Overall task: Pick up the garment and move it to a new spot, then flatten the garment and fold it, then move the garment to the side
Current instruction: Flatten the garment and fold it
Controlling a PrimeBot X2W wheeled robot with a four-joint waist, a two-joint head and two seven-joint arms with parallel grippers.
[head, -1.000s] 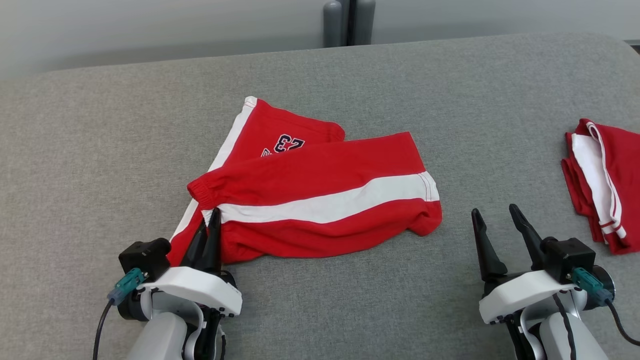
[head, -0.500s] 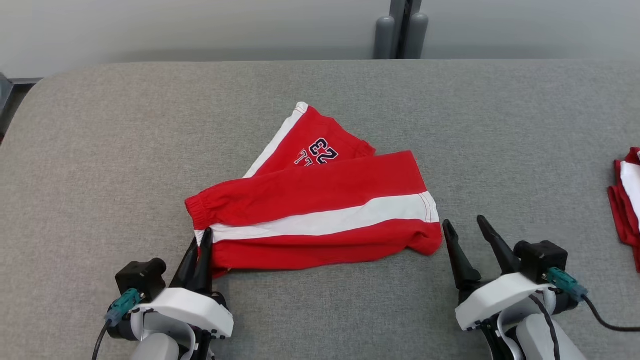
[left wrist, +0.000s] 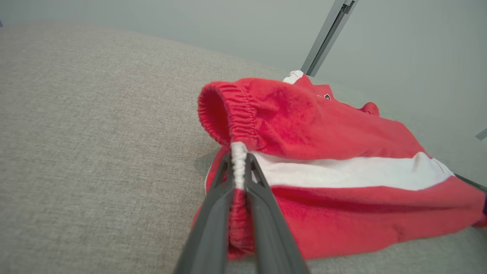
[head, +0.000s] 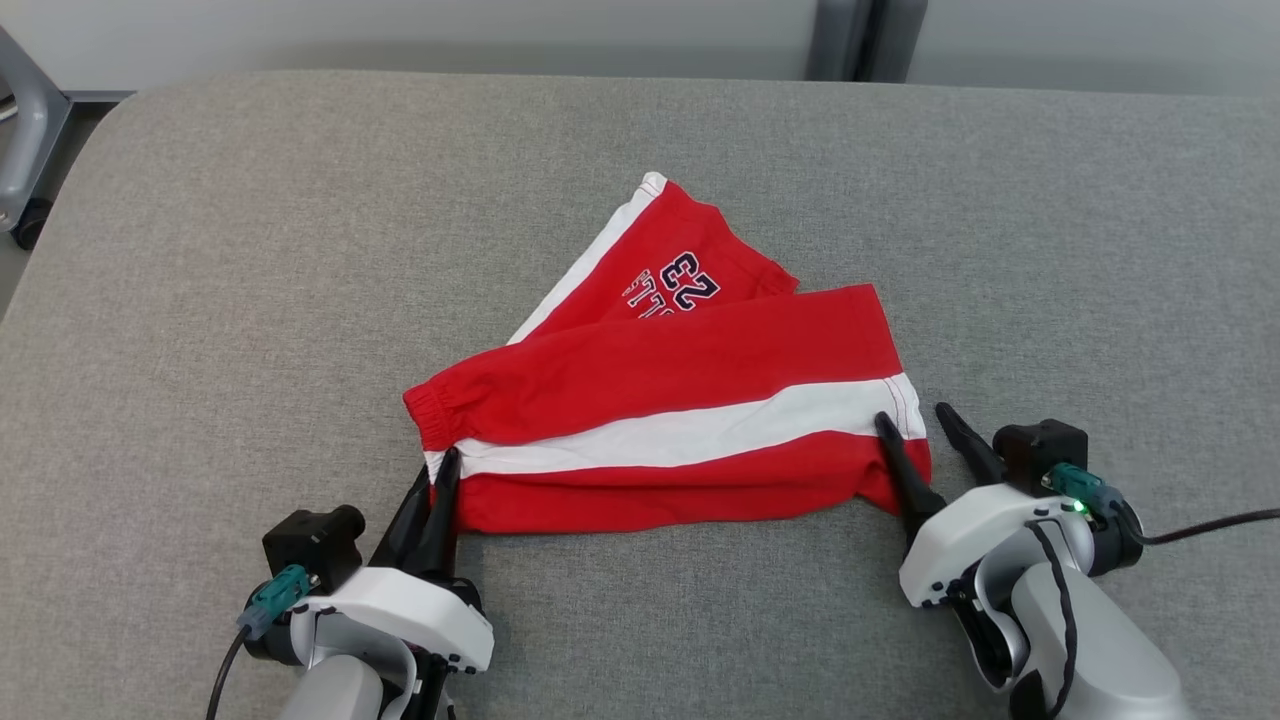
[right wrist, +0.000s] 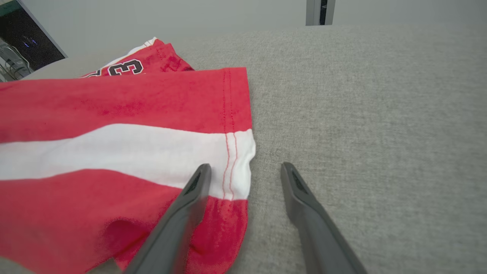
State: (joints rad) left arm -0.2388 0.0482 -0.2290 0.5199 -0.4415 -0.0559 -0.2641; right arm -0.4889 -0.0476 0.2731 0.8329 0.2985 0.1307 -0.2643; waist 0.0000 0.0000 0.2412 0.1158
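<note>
Shorts make up the garment (head: 660, 400), red with a white stripe (head: 700, 430) running along the side. It lies rumpled near the middle of the grey counter (head: 250, 300). One leg is laid across the other, so the number print (head: 690, 282) peeks out on the far side.

The left claw (left wrist: 237, 158) is clenched on the gathered waistband (left wrist: 228, 114), just where the white stripe ends at the garment's near left corner. The right claw (right wrist: 245, 167) is spread wide and straddles the leg hem (right wrist: 236, 114) at the near right corner. One finger sits above the cloth and the other above bare counter. I cannot tell whether either finger touches anything.

The cloth looks like light, soft jersey, limp rather than slippery. It should sag between two holds and drag its loose layers along the counter. The elastic waistband and the stitched hem are the thickest, firmest parts, so they are the sensible places to pinch, and both lie at opposite ends of the same stripe. Taking them together would let the garment be lifted taut.

The main risk at the hem is catching only the top layer. The layer beneath would then trail or bunch when the garment is carried to its new spot. Closing the right claw deep over the hem's edge seems the safer way to take it.
</note>
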